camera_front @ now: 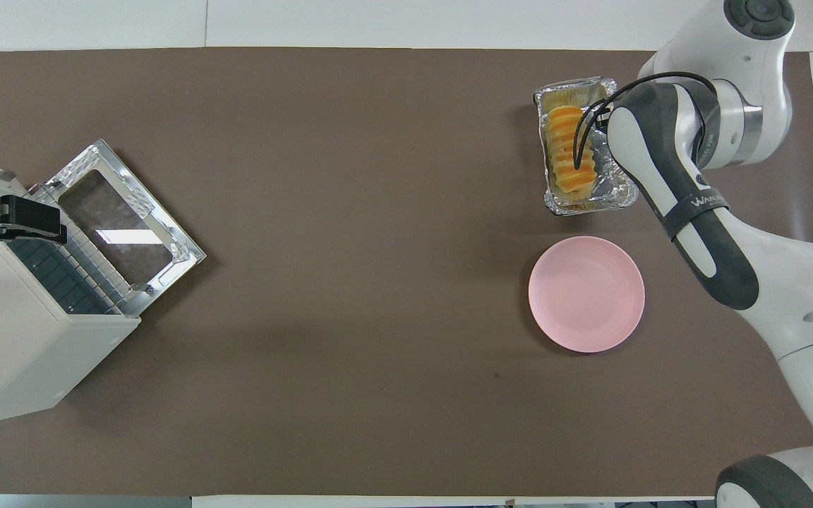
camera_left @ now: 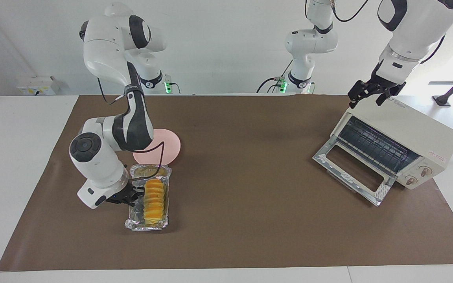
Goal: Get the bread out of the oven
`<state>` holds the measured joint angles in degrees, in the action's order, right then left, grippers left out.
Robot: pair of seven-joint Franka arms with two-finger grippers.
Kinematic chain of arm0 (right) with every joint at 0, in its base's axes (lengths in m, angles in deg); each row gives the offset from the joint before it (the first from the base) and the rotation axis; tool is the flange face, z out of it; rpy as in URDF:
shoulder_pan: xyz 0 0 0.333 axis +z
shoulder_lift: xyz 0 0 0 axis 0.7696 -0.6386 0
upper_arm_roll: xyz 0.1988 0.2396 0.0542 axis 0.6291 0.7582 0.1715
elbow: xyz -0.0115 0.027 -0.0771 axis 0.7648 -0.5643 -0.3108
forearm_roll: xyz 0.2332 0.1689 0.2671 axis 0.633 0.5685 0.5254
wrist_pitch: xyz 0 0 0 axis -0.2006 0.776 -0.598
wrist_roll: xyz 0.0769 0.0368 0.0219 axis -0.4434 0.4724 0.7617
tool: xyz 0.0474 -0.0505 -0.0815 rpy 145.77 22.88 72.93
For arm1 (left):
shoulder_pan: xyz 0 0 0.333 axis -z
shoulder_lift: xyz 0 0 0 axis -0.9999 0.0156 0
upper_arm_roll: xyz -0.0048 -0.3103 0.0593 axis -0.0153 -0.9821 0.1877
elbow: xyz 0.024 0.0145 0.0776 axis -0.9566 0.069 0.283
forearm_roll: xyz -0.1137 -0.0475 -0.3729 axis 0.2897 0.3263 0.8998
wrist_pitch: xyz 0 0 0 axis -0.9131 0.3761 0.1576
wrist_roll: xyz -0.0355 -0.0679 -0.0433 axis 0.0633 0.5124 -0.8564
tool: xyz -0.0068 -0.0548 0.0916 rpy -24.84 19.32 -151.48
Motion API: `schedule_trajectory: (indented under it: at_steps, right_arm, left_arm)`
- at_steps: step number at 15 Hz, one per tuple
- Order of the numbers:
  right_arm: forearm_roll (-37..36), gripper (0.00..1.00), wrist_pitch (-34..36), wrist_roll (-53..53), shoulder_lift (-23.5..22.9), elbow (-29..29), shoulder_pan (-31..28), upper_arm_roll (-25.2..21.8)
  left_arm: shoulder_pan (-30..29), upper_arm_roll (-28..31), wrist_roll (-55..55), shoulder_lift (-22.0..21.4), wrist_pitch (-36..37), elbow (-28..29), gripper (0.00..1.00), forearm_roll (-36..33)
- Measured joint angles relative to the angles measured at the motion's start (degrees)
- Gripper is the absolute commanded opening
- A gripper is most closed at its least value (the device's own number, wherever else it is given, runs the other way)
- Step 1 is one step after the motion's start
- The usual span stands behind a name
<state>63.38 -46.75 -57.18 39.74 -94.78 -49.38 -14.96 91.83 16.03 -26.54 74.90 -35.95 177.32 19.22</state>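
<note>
Facing view, item one: bread, ridged golden-orange loaf, lying in a crinkled foil tray on the brown mat, out of the oven and toward the right arm's end of the table.
Right gripper: at the tray's long rim, at 9 o'clock from the loaf, fingers pinched together on the foil edge.
Pink plate: at 12 o'clock from the tray, just beside it, nearer to the robots.
Oven: cream-white, well apart at 3 o'clock, drop door lying open, wire rack showing.
Left gripper: over the oven's top edge, jaws spread wide, holding nothing.
</note>
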Motion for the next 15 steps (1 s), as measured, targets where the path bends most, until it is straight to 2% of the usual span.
schedule_trajectory:
  at_steps: [1, 2, 4, 5, 6, 11, 15]
  right_arm:
    - [0.0, 0.00, -1.2, 0.7, -0.1, -0.1, -0.1, 0.0]
    - [0.0, 0.14, -2.0, 1.1, -0.2, -0.3, -0.2, 0.0]
    - [0.1, 0.54, -2.9, 1.4, -0.3, -1.0, -0.4, 0.0]
    - [0.1, 0.85, -3.2, 1.4, -0.3, -1.4, -0.5, 0.0]
    - [0.1, 0.94, -3.3, 1.5, -0.3, -1.5, -0.5, 0.0]
    - [0.1, 0.94, -1.9, 1.5, 0.1, -1.3, -0.5, 0.1]
    - [0.1, 0.83, 0.2, 1.5, 1.2, -0.9, 0.4, 0.5]
  left_arm:
    - [0.0, 0.0, 0.0, 0.0, 0.0, 0.0, 1.00, 0.0]
    - [0.0, 0.0, 0.0, 0.0, 0.0, 0.0, 1.00, 0.0]
    - [0.0, 0.0, 0.0, 0.0, 0.0, 0.0, 1.00, 0.0]
    - [0.0, 0.0, 0.0, 0.0, 0.0, 0.0, 1.00, 0.0]
    - [0.0, 0.0, 0.0, 0.0, 0.0, 0.0, 1.00, 0.0]
    - [0.0, 0.0, 0.0, 0.0, 0.0, 0.0, 1.00, 0.0]
    - [0.0, 0.0, 0.0, 0.0, 0.0, 0.0, 1.00, 0.0]
